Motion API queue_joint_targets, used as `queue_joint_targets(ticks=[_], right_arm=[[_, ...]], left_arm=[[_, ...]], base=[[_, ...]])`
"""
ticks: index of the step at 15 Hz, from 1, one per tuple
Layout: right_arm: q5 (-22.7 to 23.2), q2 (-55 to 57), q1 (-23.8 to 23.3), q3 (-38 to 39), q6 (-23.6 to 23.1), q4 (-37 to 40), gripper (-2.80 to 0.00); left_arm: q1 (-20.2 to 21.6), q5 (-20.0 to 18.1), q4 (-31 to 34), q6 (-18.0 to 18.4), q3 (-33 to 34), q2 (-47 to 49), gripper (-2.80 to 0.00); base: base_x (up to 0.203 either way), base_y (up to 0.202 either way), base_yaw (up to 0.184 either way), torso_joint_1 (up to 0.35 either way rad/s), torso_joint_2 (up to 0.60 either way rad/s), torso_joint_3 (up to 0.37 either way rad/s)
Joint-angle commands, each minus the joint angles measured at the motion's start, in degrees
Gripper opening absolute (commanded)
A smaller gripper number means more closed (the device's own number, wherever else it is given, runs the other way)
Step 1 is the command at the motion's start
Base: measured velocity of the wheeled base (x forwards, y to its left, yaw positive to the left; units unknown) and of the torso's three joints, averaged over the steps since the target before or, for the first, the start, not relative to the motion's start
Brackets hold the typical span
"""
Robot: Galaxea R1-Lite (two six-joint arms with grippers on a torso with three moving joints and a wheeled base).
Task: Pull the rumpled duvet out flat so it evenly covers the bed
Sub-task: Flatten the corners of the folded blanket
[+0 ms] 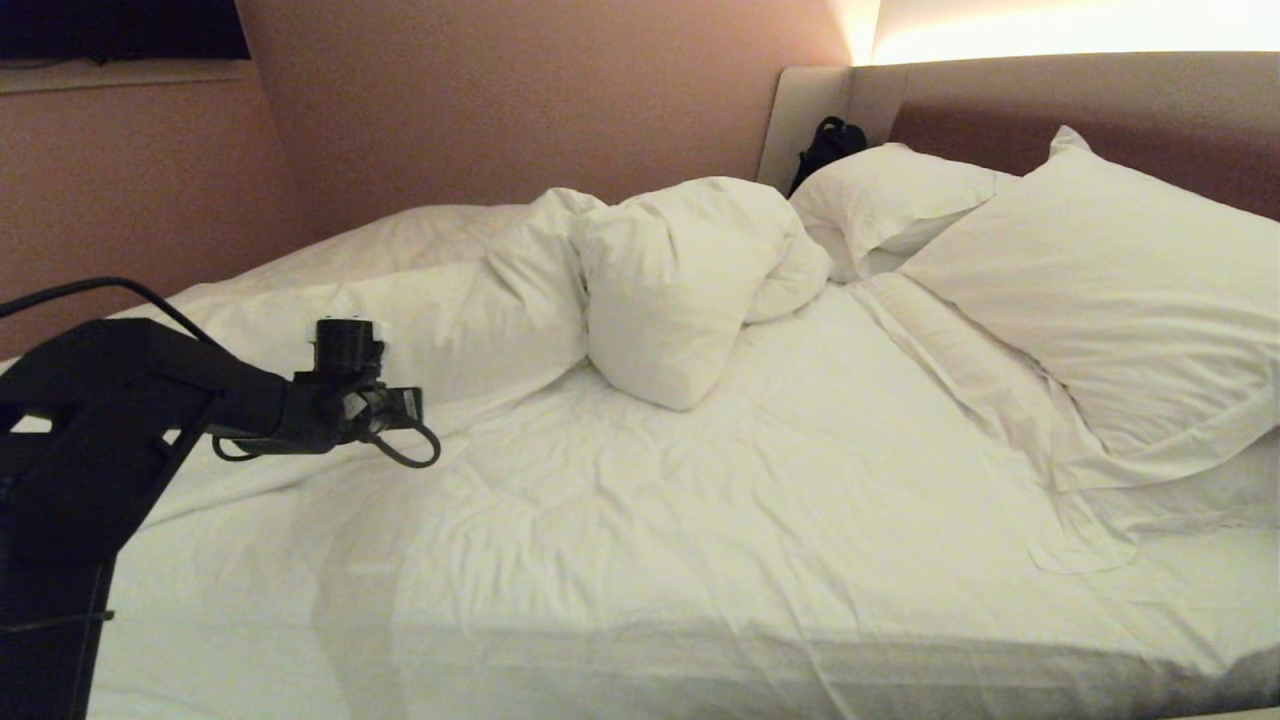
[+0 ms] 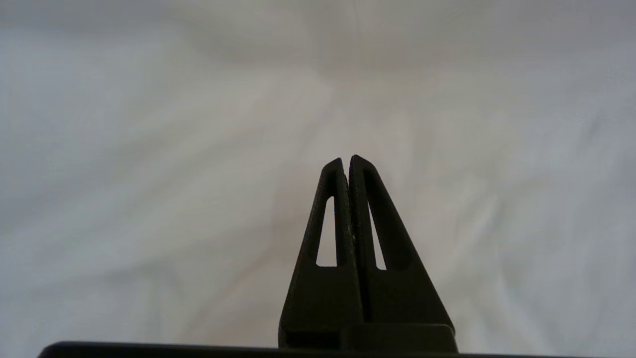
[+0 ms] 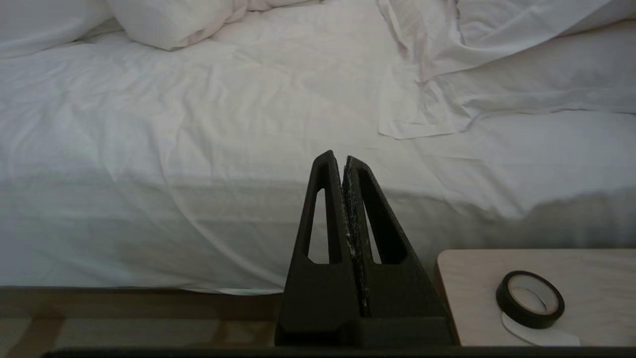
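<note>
The duvet (image 1: pixel 680 285) lies bunched in a thick, twisted heap toward the far side of the bed (image 1: pixel 700 560), near the head end, with a flatter part trailing off to my left along the far edge. The near half of the mattress shows only the creased sheet (image 1: pixel 620 520). Two pillows (image 1: pixel 1110 300) lean against the headboard (image 1: pixel 1050 100) on my right, and a dark bag (image 1: pixel 828 145) sits in the corner behind them.

My left gripper (image 2: pixel 348 160) hangs over white fabric at the left of the bed, its fingers clenched together on nothing; I cannot tell whether it touches the cloth. My right gripper (image 3: pixel 344 158) is low beside the near edge of the bed, also pressed tight and empty. Next to it a small table (image 3: pixel 477 293) carries a roll of black tape (image 3: pixel 529 299)
</note>
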Motion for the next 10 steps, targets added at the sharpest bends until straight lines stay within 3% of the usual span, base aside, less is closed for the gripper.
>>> queue_joint_targets(ticks=[1,2,5,7,8,10], right_arm=[[0.0,0.1,0.0,0.0,0.0,0.0,-2.80],[0.0,0.1,0.0,0.0,0.0,0.0,-2.80],[0.0,0.1,0.0,0.0,0.0,0.0,-2.80],[0.0,0.1,-0.1,0.0,0.0,0.0,-2.80],[0.0,0.1,0.0,0.0,0.0,0.0,-2.80],[0.0,0.1,0.0,0.0,0.0,0.0,-2.80]], left_arm=[[0.0,0.0,0.4,1.4,0.3,-1.3,-2.80],[-0.6,-0.1,-0.5,5.3,-0.1,-0.3,-2.80],[-3.3,0.3,-1.7,10.4,-0.4,0.0,-2.80],[-4.0,0.6,-1.8,15.8,-0.3,0.3,-2.80],[-4.3,1.1,-1.9,18.4,0.0,0.5,0.00],[-4.7,2.4,-1.8,24.8,0.1,1.6,0.00]], base=[[0.000,0.000,0.000,0.000,0.00,0.000],[0.000,0.000,0.000,0.000,0.00,0.000],[0.000,0.000,0.000,0.000,0.00,0.000],[0.000,0.000,0.000,0.000,0.00,0.000],[0.000,0.000,0.000,0.000,0.00,0.000],[0.000,0.000,0.000,0.000,0.00,0.000]])
